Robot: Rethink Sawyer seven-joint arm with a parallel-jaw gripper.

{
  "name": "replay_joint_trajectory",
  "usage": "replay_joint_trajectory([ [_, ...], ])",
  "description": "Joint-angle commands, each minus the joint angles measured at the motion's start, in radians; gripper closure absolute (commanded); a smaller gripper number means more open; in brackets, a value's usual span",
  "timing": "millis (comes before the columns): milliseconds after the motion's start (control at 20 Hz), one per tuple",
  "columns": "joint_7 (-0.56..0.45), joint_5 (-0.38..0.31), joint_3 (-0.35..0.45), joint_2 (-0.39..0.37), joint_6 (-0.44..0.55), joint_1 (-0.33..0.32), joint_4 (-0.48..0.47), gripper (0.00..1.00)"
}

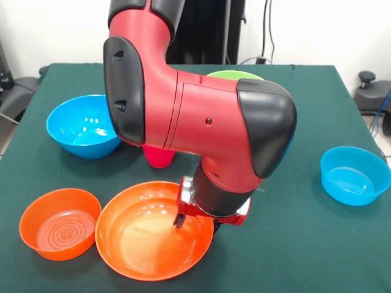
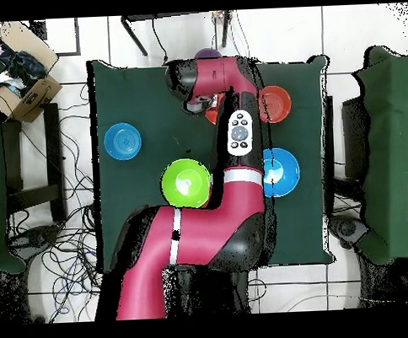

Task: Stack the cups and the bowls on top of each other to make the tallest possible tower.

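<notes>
Glossy, the large orange bowl (image 1: pixel 146 241) (upright) sits empty.

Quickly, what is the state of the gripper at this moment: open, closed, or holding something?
Gripper: over the large glossy orange plastic bowl; open.

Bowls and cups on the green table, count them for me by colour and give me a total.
Orange: 2, the large orange bowl and the small orange bowl
Blue: 2, the large blue bowl and the light blue bowl
Green: 1, the green bowl
Purple: 1, the purple bowl, mostly hidden
Red-pink: 1, the cup
Total: 7
</notes>
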Motion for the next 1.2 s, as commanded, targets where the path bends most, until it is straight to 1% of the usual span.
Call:
replay_joint_trajectory([
  [50, -0.160, -0.052, 0.006, -0.022, -0.057, -0.012, 0.111, 0.00],
  [150, -0.172, -0.048, 0.009, -0.004, -0.026, -0.012, 0.082, 0.00],
  [450, -0.194, -0.028, 0.026, 0.016, -0.019, -0.011, 0.043, 0.00],
  [500, -0.193, -0.027, 0.026, 0.016, -0.027, -0.011, 0.041, 1.00],
  [650, -0.225, -0.023, 0.039, 0.012, -0.050, -0.018, 0.047, 1.00],
  [700, -0.223, -0.023, 0.039, 0.009, -0.050, -0.018, 0.046, 1.00],
  [800, -0.205, -0.010, 0.043, 0.006, -0.018, -0.015, 0.031, 1.00],
  [850, -0.197, 0.000, 0.048, 0.006, 0.018, -0.012, 0.009, 1.00],
  [1000, -0.200, 0.039, 0.048, -0.086, 0.090, 0.000, 0.043, 1.00],
  [1050, -0.203, 0.055, 0.046, -0.125, 0.134, 0.005, 0.047, 1.00],
  [1150, -0.209, 0.073, 0.042, -0.166, 0.195, 0.010, 0.034, 1.00],
  [1200, -0.208, 0.081, 0.039, -0.189, 0.203, 0.011, 0.048, 1.00],
])
